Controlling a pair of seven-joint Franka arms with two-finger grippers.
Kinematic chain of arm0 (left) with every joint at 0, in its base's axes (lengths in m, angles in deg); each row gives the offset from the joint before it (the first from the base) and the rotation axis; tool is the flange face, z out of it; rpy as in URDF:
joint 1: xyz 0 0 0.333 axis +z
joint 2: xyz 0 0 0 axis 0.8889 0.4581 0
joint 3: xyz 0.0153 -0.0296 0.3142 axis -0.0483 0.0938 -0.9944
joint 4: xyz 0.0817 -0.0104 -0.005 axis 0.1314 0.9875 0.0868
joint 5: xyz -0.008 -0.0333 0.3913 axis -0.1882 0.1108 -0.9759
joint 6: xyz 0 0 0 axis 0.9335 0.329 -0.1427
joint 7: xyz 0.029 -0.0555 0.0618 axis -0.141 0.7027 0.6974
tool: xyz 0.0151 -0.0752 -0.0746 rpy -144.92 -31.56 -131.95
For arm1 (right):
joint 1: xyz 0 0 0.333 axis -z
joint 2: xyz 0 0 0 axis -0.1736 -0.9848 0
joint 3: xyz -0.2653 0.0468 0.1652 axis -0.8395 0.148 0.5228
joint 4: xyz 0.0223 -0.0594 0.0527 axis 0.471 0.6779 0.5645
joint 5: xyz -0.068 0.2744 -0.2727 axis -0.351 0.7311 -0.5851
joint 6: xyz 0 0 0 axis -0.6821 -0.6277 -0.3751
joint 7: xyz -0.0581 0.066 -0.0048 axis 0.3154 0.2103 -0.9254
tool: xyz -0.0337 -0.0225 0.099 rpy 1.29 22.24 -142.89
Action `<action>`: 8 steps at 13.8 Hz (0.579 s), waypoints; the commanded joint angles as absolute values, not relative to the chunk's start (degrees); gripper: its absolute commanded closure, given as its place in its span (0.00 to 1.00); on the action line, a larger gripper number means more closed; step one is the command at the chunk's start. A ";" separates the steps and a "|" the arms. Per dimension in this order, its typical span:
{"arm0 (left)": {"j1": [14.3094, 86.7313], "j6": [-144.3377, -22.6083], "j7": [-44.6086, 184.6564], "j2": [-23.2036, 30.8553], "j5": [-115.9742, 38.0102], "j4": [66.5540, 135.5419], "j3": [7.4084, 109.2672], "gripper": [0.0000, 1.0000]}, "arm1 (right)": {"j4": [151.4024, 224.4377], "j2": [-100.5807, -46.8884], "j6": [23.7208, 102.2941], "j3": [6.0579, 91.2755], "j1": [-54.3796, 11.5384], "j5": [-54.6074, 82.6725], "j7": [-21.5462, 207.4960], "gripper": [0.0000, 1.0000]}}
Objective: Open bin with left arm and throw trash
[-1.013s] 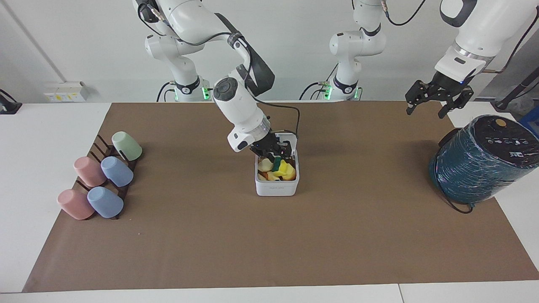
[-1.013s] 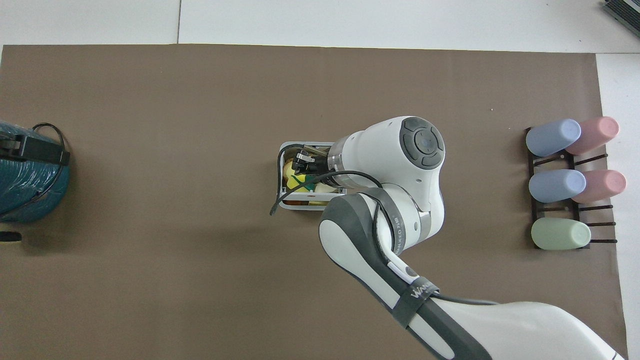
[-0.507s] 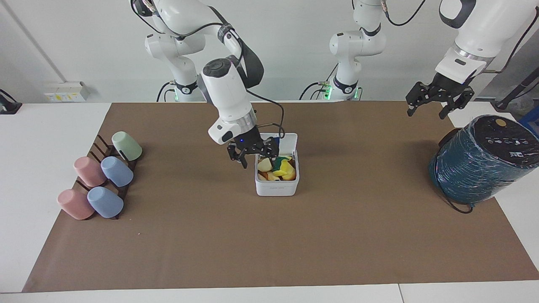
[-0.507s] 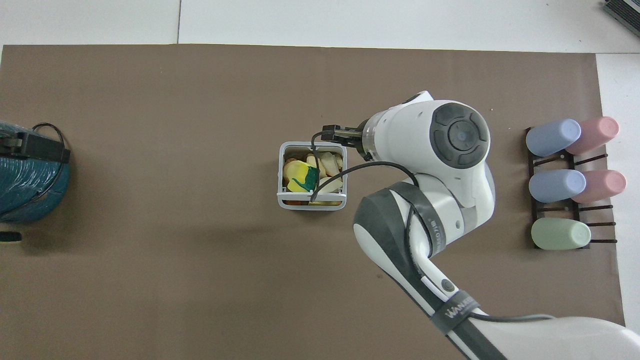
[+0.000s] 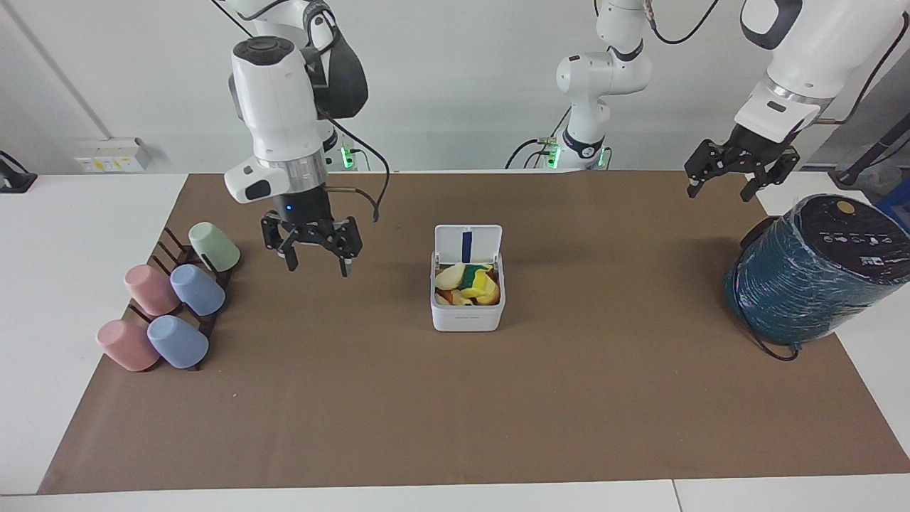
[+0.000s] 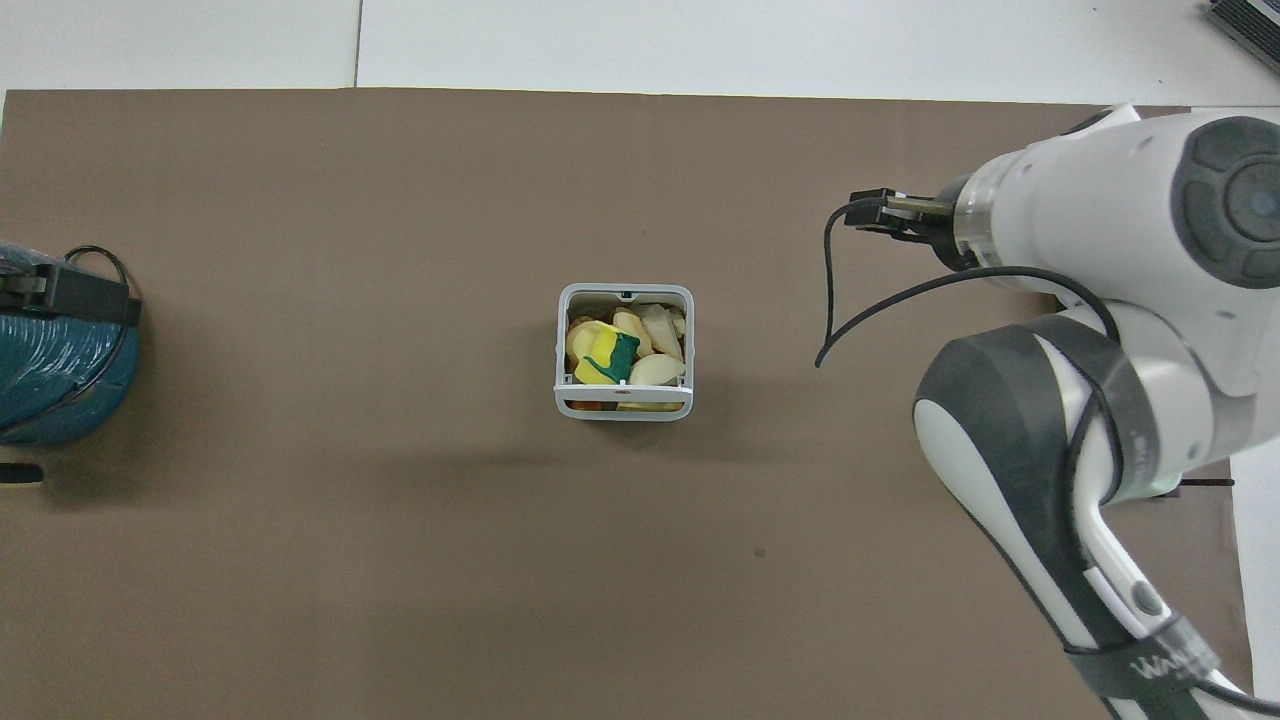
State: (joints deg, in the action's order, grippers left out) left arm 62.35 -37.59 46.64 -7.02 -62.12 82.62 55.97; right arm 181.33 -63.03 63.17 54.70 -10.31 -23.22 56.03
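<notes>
The white bin (image 5: 467,314) stands mid-mat with its lid (image 5: 468,244) tipped up on the side nearer the robots. The trash (image 5: 469,283), yellow, green and cream scraps, lies inside it and shows from above as well (image 6: 612,352) within the grey rim (image 6: 622,411). My right gripper (image 5: 318,269) hangs open and empty over bare mat between the bin and the cup rack. My left gripper (image 5: 718,192) waits open and empty in the air over the mat's corner by the teal cylinder, at the edge of the overhead view.
A rack of pastel cups (image 5: 170,306) lies at the right arm's end of the table. A large dark teal wrapped cylinder (image 5: 810,277) with a cable sits at the left arm's end (image 6: 50,370). Brown mat (image 5: 455,412) covers the table.
My right gripper opened over the bin, lifted out of it and swung away toward the cup rack. The scraps stayed in the bin. The left arm has barely moved.
</notes>
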 commanded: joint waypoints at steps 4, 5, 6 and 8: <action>61.95 -38.69 48.34 -8.26 -63.68 84.49 56.01 0.00 | 174.09 -60.42 46.69 50.28 -7.26 -21.83 64.75 0.00; 61.95 -38.69 48.34 -8.17 -63.59 84.49 56.01 0.00 | 173.99 -59.37 44.92 46.86 -8.58 -20.61 66.76 0.00; 61.95 -38.69 48.34 -8.17 -63.59 84.49 56.01 0.00 | 173.91 -58.49 42.73 44.30 -9.29 -19.64 68.96 0.00; 62.03 -38.69 48.34 -8.17 -63.68 84.49 56.01 0.00 | 173.73 -58.22 37.28 40.87 -9.64 -18.85 74.14 0.00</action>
